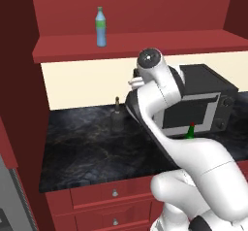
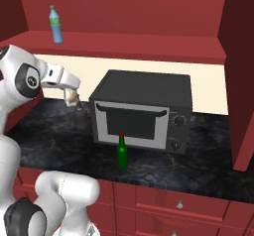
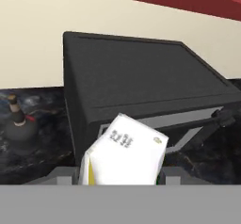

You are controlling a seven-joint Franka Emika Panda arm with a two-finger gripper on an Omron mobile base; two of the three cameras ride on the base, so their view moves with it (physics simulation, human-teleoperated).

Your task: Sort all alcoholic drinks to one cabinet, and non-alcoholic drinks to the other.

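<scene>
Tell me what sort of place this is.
Most likely a home kitchen, a rendered one. A black microwave sits on a dark marbled counter, with red drawers beneath and a red shelf above holding a blue water bottle.

A black microwave (image 2: 141,112) (door shut, two knobs at its right) stands on the dark marble table (image 1: 82,147) against the cream wall; red drawers (image 1: 104,193) sit below it.
</scene>
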